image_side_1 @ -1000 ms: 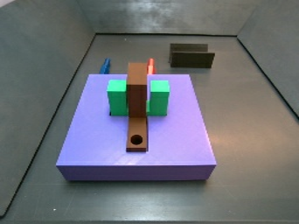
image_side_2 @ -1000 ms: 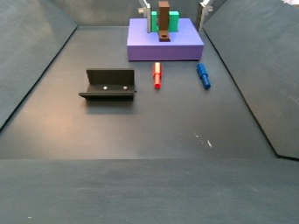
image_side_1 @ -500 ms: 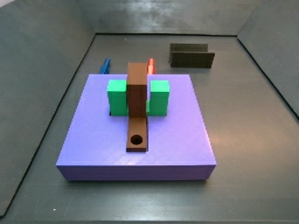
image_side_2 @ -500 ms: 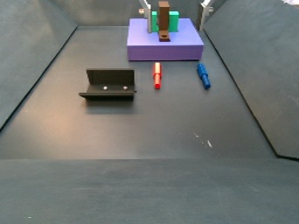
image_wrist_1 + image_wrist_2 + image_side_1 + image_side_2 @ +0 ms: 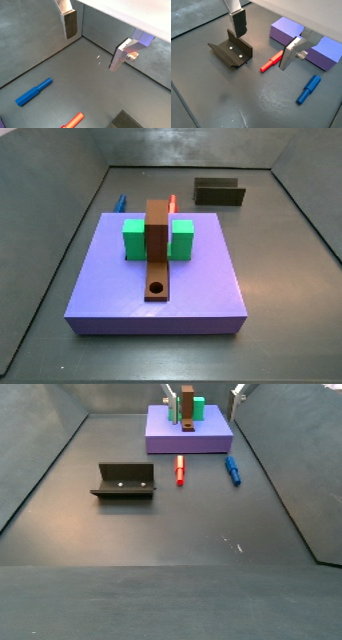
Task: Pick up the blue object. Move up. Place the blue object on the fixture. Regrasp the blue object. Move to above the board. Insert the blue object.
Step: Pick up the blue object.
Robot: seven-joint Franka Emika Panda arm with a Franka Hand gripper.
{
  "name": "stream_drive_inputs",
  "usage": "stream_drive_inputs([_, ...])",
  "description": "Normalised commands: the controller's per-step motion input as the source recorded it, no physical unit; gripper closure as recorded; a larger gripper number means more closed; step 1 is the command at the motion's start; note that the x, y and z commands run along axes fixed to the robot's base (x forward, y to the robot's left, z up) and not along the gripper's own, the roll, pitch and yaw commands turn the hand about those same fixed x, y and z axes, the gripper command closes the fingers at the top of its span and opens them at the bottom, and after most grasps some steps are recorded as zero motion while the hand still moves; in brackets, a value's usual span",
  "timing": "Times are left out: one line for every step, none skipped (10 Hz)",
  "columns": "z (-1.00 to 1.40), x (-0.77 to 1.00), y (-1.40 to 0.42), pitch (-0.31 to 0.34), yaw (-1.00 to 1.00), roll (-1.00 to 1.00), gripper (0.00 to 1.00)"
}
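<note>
the gripper (image 5: 263, 42) hangs high over the dark floor with its jaws spread wide and nothing between them. in both wrist views the two flat silver fingers (image 5: 69, 21) stand well apart, each with a dark pad, and only bare floor and loose pieces show in the gap. in a side view only the finger tips (image 5: 170, 393) peek in at the upper edge, above the far end of the board (image 5: 187, 442).

the blue object (image 5: 231, 470) lies flat on the floor, just beside the board's near edge, toward the right wall in that view. it is untouched and well clear of the gripper. in a wrist view it shows as a short bright blue peg (image 5: 308, 89) with a thinner end, lying alone. a red stick (image 5: 181, 471) of much the same build lies near it, roughly side by side with it, the two apart.

the fixture (image 5: 126, 480), a dark l-shaped bracket with two pale dots on its flat base, stands on the floor to the other side of the red stick, well away from the blue peg. nothing rests on it.

the board sits flat on the floor, a large violet-blue slab (image 5: 100, 288). on top are green blocks (image 5: 135, 239) flanking a long brown strip (image 5: 158, 248), which has a round hole (image 5: 158, 288) near one end. the hole looks empty.
</note>
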Motion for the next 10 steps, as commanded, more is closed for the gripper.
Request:
stream_drive_inputs([-0.13, -0.07, -0.09, -0.043, 0.01, -0.04, 0.0])
stream_drive_inputs([-0.19, -0.07, -0.19, -0.081, 0.05, -0.03, 0.0])
stream_drive_inputs([-0.21, -0.1, -0.22, -0.076, 0.07, -0.02, 0.0])
stream_drive_inputs([-0.23, -0.12, -0.16, -0.081, 0.04, -0.02, 0.0])
stream_drive_inputs([-0.21, -0.14, -0.12, -0.077, 0.02, -0.03, 0.0])
stream_drive_inputs([-0.18, -0.15, -0.09, -0.076, 0.01, -0.04, 0.0])
stream_drive_inputs([-0.15, -0.13, -0.06, -0.067, 0.0, -0.03, 0.0])
stream_drive_inputs([-0.15, -0.15, -0.04, -0.069, 0.0, -0.03, 0.0])
stream_drive_inputs([-0.15, -0.15, -0.08, -0.073, 0.0, -0.04, 0.0])
stream_drive_inputs([-0.16, -0.13, -0.08, -0.069, 0.0, -0.03, 0.0])
